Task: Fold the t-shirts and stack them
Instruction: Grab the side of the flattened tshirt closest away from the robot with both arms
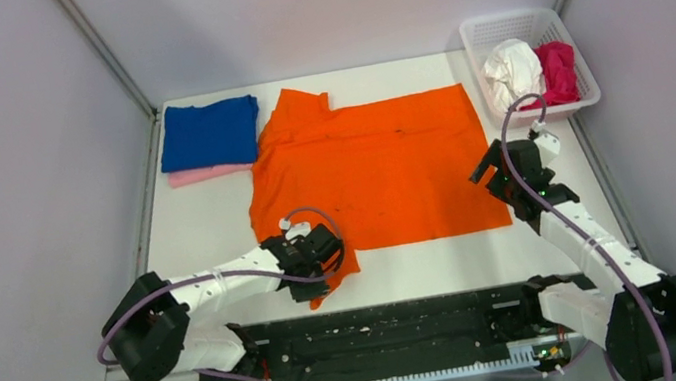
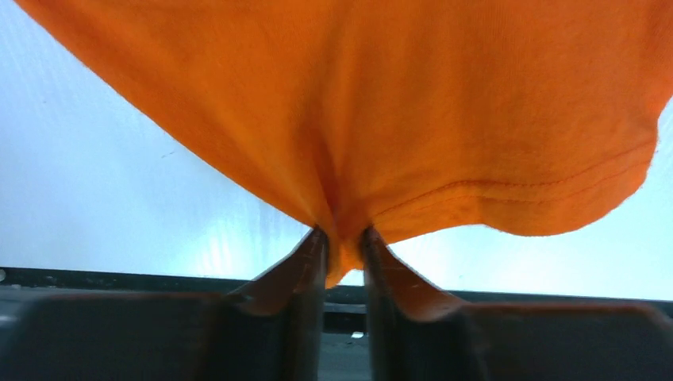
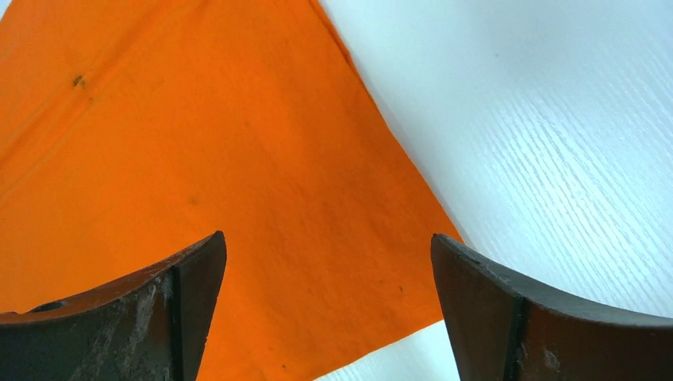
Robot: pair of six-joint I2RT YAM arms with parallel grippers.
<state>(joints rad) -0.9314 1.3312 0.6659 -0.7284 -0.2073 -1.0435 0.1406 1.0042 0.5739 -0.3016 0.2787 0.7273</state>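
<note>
The bright orange t-shirt (image 1: pixel 374 171) lies spread across the middle of the table. My left gripper (image 1: pixel 323 276) is shut on its near left sleeve; in the left wrist view the orange cloth (image 2: pixel 413 119) is pinched between the jaws. My right gripper (image 1: pixel 491 175) is open and empty over the shirt's right edge; in the right wrist view the shirt's corner (image 3: pixel 238 198) lies between its fingers. A folded royal blue t-shirt (image 1: pixel 210 133) lies on a folded pale pink one (image 1: pixel 205 174) at the far left. A white t-shirt (image 1: pixel 512 71) and a magenta one (image 1: pixel 558 69) sit crumpled in the basket.
The white lattice basket (image 1: pixel 491 26) stands at the far right corner. Grey walls close in both sides of the white table (image 1: pixel 210 240). A black rail (image 1: pixel 385 330) runs along the near edge between the arm bases.
</note>
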